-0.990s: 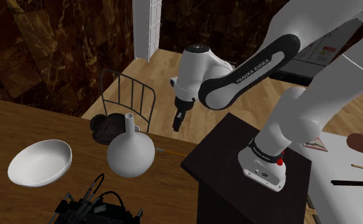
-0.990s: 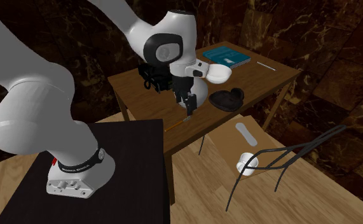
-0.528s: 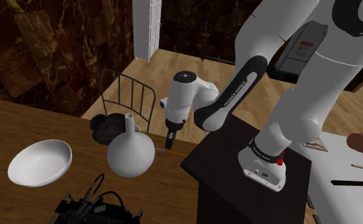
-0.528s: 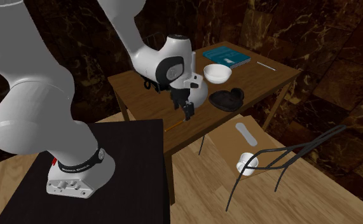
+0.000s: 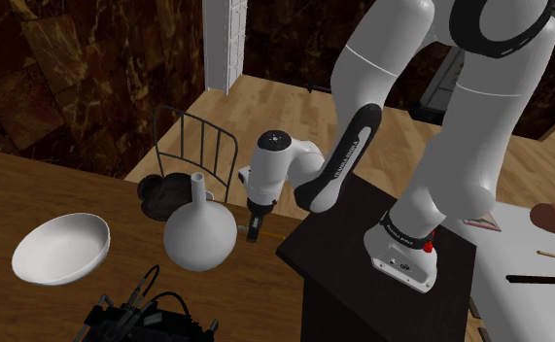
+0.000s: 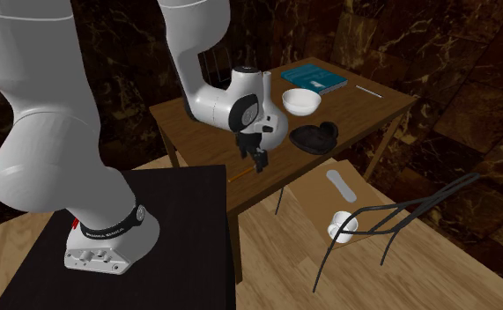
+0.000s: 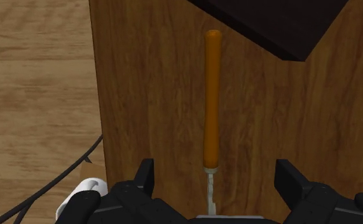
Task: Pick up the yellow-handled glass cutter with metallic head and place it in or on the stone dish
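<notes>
The glass cutter point(image 7: 212, 102) lies flat on the wooden table point(image 5: 42, 194), its orange-yellow handle pointing away from my hand and its thin metal head point(image 7: 211, 191) nearest it. My gripper point(image 7: 216, 184) is open and hangs low over the head end, one finger on each side, neither touching. In the second exterior view the gripper point(image 6: 260, 165) hovers near the table's edge, with the handle point(image 6: 236, 176) showing beside it. In the shoulder view the gripper point(image 5: 253, 229) hangs just right of a white vase point(image 5: 200, 233). The dark stone dish point(image 5: 158, 196) point(image 6: 314, 136) sits behind the vase.
A white bowl point(image 5: 61, 248) stands on the shoulder view's left and a black tangled object point(image 5: 134, 316) at the front. A wire-backed chair point(image 5: 199, 146) stands past the table's edge. The black stand point(image 5: 382, 291) abuts the table by the cutter. A blue book point(image 6: 315, 77) lies far off.
The arm has swung down and toward the table. My gripper has dropped from well above the table's edge to just over the cutter's head end. Nothing on the table has moved.
</notes>
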`<move>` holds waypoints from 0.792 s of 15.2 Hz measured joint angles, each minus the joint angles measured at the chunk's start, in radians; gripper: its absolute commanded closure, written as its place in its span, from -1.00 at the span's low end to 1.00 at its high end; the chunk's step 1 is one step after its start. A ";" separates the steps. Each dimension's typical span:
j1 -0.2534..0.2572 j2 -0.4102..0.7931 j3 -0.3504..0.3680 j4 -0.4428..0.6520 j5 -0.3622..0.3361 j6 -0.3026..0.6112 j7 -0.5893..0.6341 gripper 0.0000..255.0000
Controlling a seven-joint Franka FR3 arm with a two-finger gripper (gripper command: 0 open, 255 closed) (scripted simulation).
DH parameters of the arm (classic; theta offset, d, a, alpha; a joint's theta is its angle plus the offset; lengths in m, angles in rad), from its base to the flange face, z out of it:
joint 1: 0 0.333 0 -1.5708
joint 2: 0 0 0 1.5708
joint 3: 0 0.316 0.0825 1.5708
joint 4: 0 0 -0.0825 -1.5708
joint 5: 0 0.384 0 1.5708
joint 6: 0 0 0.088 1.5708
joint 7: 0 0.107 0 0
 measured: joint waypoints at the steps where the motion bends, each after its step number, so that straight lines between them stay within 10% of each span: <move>1: 0.019 0.027 -0.025 0.011 -0.028 0.016 0.022 -1.00; 8: 0.040 0.051 -0.052 0.016 -0.056 0.035 0.045 -1.00; 9: 0.040 0.051 -0.052 0.016 -0.056 0.035 0.045 1.00; 12: 0.040 0.051 -0.052 0.016 -0.056 0.035 0.045 1.00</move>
